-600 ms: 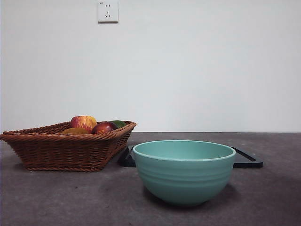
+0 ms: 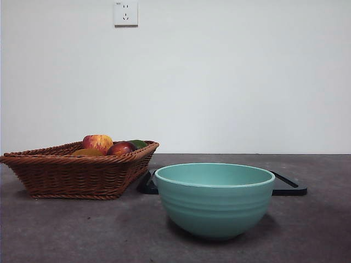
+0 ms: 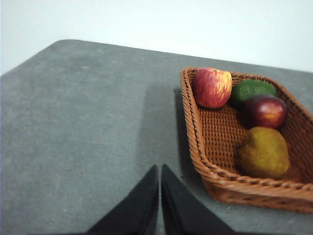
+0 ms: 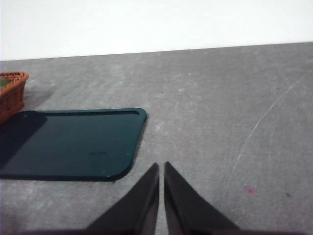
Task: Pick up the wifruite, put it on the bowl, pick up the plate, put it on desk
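The wifruite [image 3: 264, 152], a dull brown-golden oval, lies in a woven basket [image 3: 205, 147] beside a streaked apple [image 3: 212, 87], a dark red fruit [image 3: 265, 111] and a green fruit [image 3: 252, 90]. In the front view only its top [image 2: 88, 152] shows over the basket rim [image 2: 77, 160]. The teal bowl [image 2: 214, 200] stands on the desk [image 2: 82, 230] in front of a flat dark plate [image 2: 288, 186]. My left gripper [image 3: 160, 169] is shut and holds nothing, above the desk just outside the basket. My right gripper [image 4: 161, 166] is shut and holds nothing, beside the plate's [image 4: 73, 144] corner. Neither arm shows in the front view.
The basket stands at the front view's left, close to the plate's edge. A white wall with a socket [image 2: 125, 13] rises behind the desk. Bare desk [image 4: 230, 122] stretches beyond the plate in the right wrist view.
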You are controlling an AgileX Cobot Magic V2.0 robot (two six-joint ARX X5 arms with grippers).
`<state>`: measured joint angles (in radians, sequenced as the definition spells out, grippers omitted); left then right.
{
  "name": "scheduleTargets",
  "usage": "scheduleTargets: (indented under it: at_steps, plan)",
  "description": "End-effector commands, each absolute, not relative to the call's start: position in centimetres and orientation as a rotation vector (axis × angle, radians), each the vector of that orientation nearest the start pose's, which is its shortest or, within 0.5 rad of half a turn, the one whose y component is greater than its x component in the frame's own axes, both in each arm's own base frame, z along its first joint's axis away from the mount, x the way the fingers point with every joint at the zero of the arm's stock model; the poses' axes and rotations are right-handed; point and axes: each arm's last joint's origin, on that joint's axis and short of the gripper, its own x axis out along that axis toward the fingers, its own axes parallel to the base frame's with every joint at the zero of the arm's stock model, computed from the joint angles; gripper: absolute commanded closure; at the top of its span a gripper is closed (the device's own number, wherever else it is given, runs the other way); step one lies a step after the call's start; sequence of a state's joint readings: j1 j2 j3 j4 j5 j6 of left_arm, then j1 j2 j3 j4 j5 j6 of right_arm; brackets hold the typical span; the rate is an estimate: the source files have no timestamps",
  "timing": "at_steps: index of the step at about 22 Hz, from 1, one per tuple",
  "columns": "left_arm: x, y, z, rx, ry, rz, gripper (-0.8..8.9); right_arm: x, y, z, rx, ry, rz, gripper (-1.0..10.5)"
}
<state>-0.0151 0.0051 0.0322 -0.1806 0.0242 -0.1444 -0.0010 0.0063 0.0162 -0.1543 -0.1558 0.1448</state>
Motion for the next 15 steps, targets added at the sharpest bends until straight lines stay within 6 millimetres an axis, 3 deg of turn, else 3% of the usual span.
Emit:
scheduleTargets:
  at_steps: [1,8,15]
  plan:
    - [9.6,-0.2,14.9,-0.26,0.181,-0.012,8.06,9.6,0.4,15.3,0.247,0.16,0.134,9.4]
    - [9.5,-0.2,15.7,-0.426,0.163,-0.001,8.06,9.5,0.4,15.7,0.303,0.151,0.138,9.4]
    - [8.9,-0.3,18.1,-0.442,0.123,-0.041,8.04,9.0,0.4,18.4,0.311,0.076,0.148,9.4]
